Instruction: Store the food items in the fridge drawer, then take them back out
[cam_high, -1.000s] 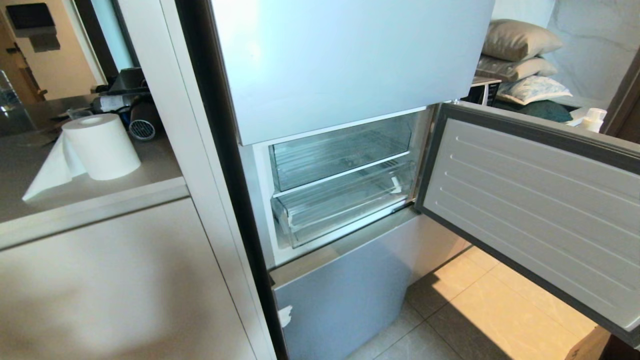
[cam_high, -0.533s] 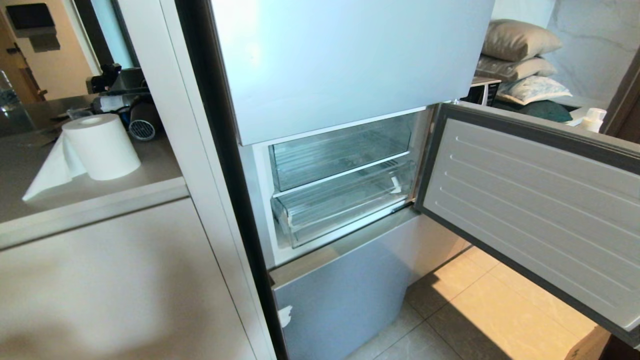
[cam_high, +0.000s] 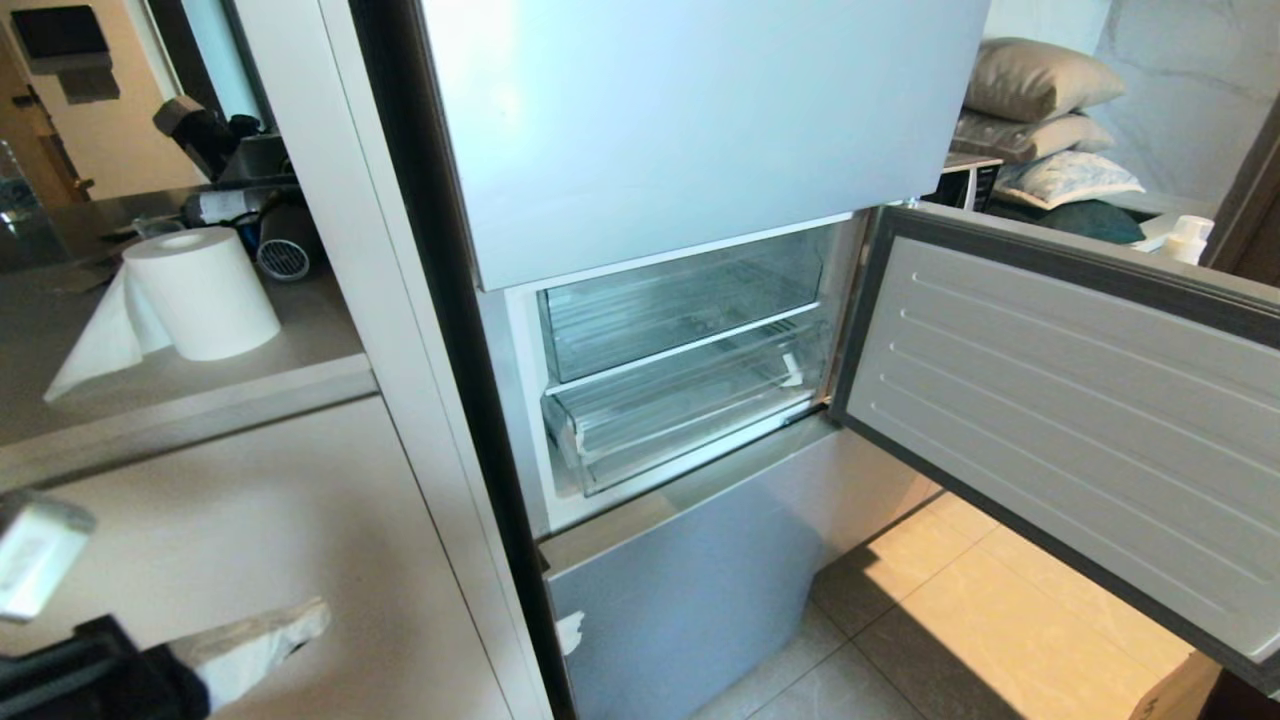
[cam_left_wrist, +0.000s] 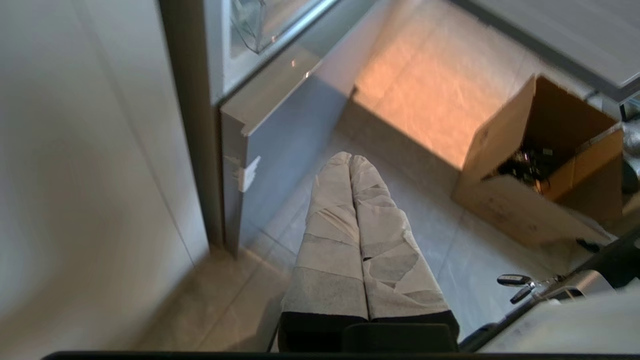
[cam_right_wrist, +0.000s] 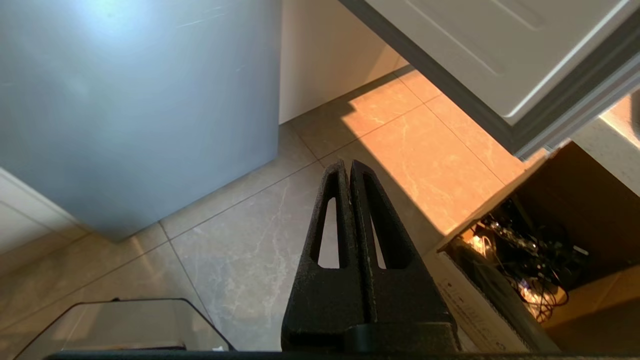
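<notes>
A white paper roll (cam_high: 203, 292) sits on the grey counter (cam_high: 60, 340), far to the left of the fridge. The left gripper (cam_high: 250, 645) pokes in low down, in front of the pale cabinet (cam_high: 300, 560) left of the fridge. Its taped fingers (cam_left_wrist: 360, 235) are pressed together and hold nothing.

Only the head view shows both drawers inside the fridge. The middle door (cam_high: 1070, 420) swings wide open to the right. Inside are two clear drawers, one above the other. The fridge drawer (cam_high: 690, 405) is the lower one, with a thick clear lip and a white patch at its right front corner. It is pushed in. I cannot see any food in it, and no view shows a red fruit.

The wrist views show things the head view hides. Both show the floor tiles (cam_right_wrist: 260, 250) in front of the fridge and an open cardboard box (cam_left_wrist: 540, 175) with wires in it, right of the fridge and under the open door. The left wrist view also shows a piece of white tape (cam_left_wrist: 248, 173) on the lower door (cam_left_wrist: 280, 150).

The right gripper (cam_right_wrist: 350, 172) shows only in its own view. It hangs over the tiles near the box. Its black fingers are closed tight and touch nothing.
</notes>
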